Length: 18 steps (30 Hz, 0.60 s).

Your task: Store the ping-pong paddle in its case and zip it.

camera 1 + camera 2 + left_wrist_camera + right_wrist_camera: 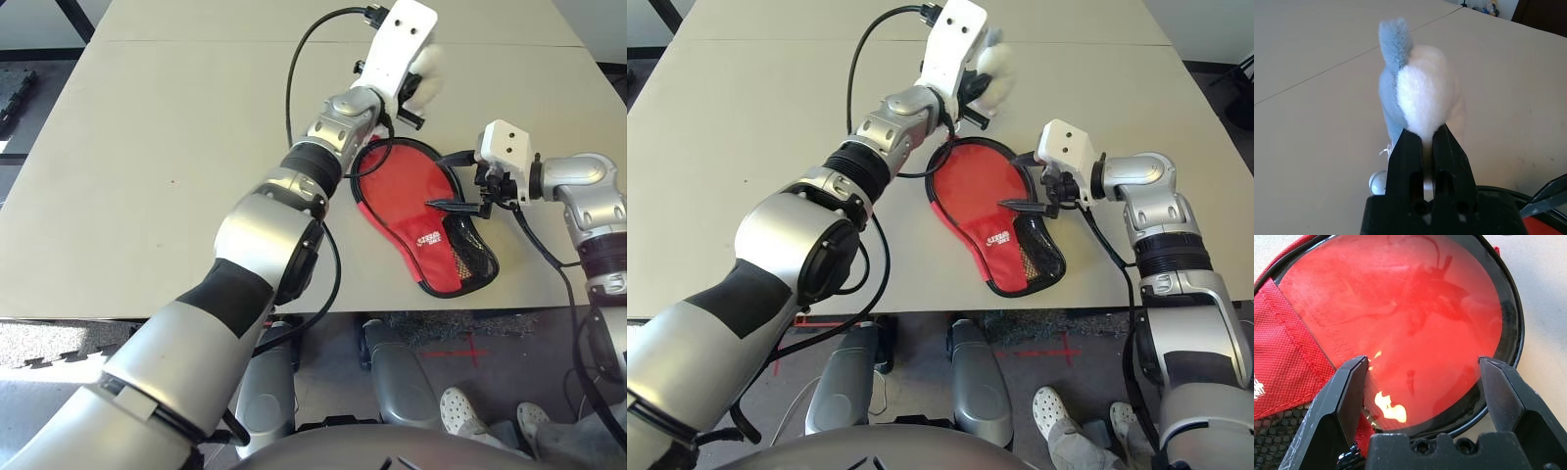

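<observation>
Case (991, 227) is lying flat near the front edge of the table (147, 176), round end pointing away from us and the narrow end with the black mesh pocket (1036, 257) and white logo (999, 238) toward us. Through the clear plastic panel (1400, 318) we can see red, which looks like the ping-pong paddle's face, though we can't really tell how far in it sits. Our left gripper (1422, 147) is just past the round end of the case, fingers pinched narrow on the blue-and-white plush charm (1422, 95), which pokes up fluffy between them. Our right gripper (1422, 382) is at the right side of the case with its jaws spread wide and nothing between them, hovering right over the round panel near the black zipper edging (1508, 308).
</observation>
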Each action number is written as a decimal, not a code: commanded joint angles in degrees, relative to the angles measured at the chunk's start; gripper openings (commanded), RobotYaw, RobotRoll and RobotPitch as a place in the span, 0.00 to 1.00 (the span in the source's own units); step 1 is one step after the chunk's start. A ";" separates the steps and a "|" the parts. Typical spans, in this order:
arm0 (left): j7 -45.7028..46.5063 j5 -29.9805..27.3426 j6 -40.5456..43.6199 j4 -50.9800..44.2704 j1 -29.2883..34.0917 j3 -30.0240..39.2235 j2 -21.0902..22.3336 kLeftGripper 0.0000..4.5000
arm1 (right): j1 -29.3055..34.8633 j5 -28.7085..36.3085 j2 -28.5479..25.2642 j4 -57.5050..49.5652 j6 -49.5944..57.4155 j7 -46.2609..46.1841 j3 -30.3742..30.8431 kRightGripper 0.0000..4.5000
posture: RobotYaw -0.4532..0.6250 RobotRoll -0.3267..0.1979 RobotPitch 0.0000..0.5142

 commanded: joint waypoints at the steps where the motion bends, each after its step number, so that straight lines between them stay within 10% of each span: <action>1: -3.72 2.23 -1.39 0.34 -0.49 -1.88 -3.13 0.01 | 5.40 -3.24 0.77 2.42 2.53 0.95 4.73 1.00 | 0.29 0.62 0.54; 8: -12.24 5.95 -1.49 -0.15 2.79 -6.89 -5.54 0.01 | 5.82 -3.24 0.75 1.82 3.01 0.58 4.47 1.00 | 0.29 0.62 0.53; 18: -13.14 5.35 -2.34 -1.28 2.21 -6.99 -5.07 0.78 | 5.55 -3.39 1.65 2.42 2.71 -0.18 4.66 1.00 | 0.30 0.62 0.52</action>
